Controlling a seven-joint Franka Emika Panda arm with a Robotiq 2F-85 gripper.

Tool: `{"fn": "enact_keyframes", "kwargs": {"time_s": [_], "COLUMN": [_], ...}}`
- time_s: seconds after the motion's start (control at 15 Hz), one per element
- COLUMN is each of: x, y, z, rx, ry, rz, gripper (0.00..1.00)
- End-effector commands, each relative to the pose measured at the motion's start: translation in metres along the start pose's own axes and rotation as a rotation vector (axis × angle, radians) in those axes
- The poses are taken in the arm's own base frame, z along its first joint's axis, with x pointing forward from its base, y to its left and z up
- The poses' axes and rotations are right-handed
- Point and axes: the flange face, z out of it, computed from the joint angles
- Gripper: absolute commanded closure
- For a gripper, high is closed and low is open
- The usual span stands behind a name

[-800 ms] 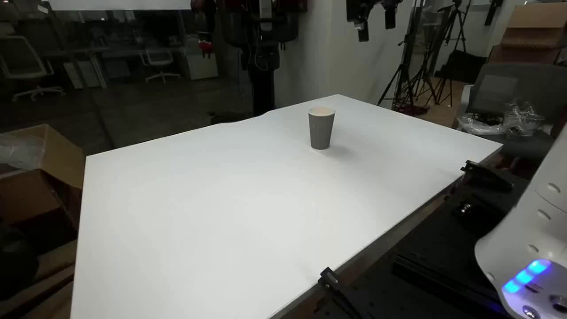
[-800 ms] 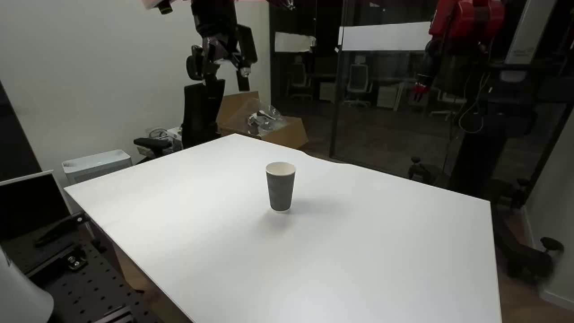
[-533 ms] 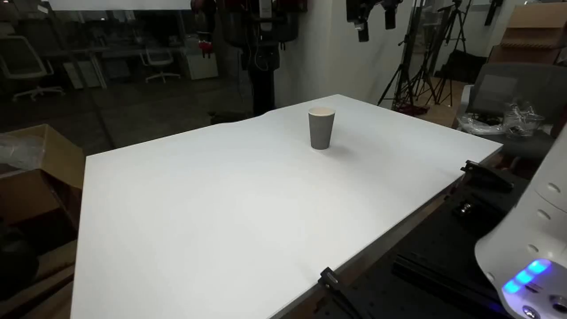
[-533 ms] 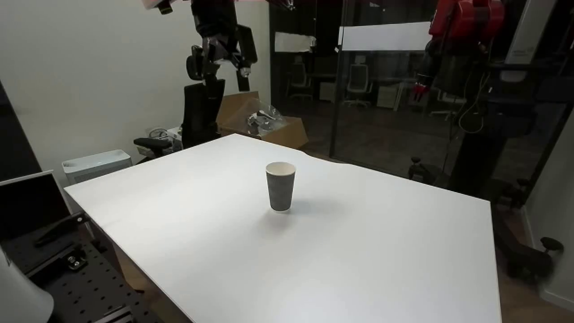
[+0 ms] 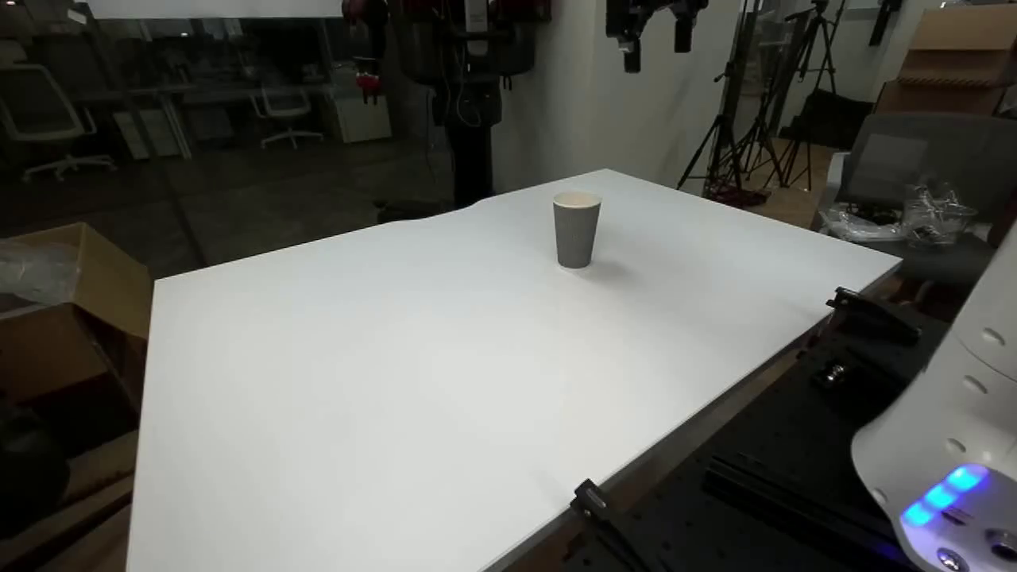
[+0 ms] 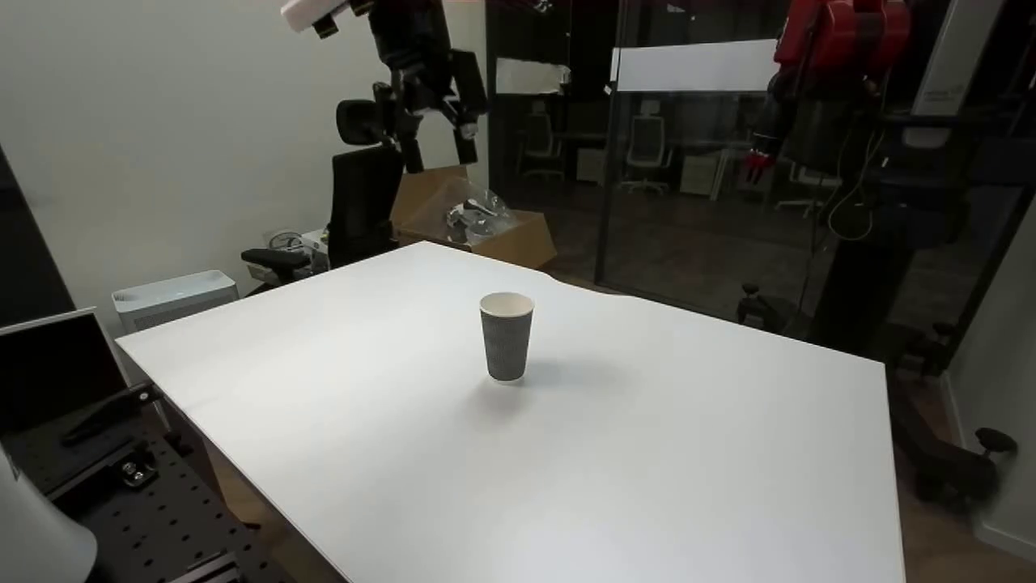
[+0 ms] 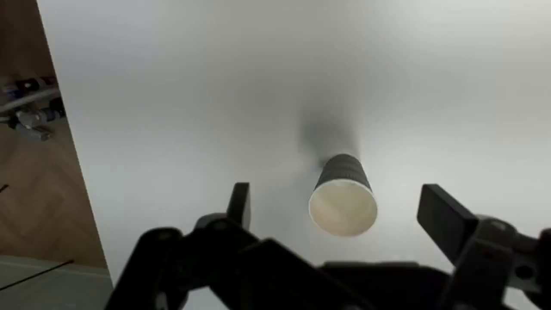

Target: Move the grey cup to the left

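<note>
Aloft, jaws point downward, spread wide, well above grey cup.

- Cardboard box, flaps open, clear plastic bag inside, past a corner of the white surface
- Beside the box, black office chair
- Grey mesh-backed chair, plastic packaging on the seat, black tripod beyond
- In the wrist view, herringbone wood floor
</note>
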Motion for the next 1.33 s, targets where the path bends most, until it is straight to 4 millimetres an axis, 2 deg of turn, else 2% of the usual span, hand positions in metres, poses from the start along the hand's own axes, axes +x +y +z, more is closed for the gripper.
{"fn": "enact_keyframes", "kwargs": {"time_s": [0.0, 0.2, 0.4, 0.53, 0.67, 0.73, 0.87, 1.0, 1.27], "x": [0.042, 0.078, 0.114, 0.131, 0.138, 0.121, 0.131, 0.135, 0.138], "y": [0.017, 0.021, 0.002, -0.014, -0.015, -0.016, -0.019, -0.021, -0.045], "z": [0.011, 0.034, 0.067, 0.089, 0.102, 0.099, 0.112, 0.113, 0.137], "rx": [0.074, 0.202, 0.318, 0.339, 0.283, 0.309, 0.294, 0.283, 0.271], "ry": [0.115, 0.173, 0.140, 0.078, 0.022, 0.059, 0.033, 0.020, -0.024], "rz": [0.148, 0.156, 0.127, 0.086, 0.091, 0.082, 0.071, 0.049, -0.011], "gripper": [0.00, 0.00, 0.00, 0.00, 0.00, 0.00, 0.00, 0.00, 0.00]}}
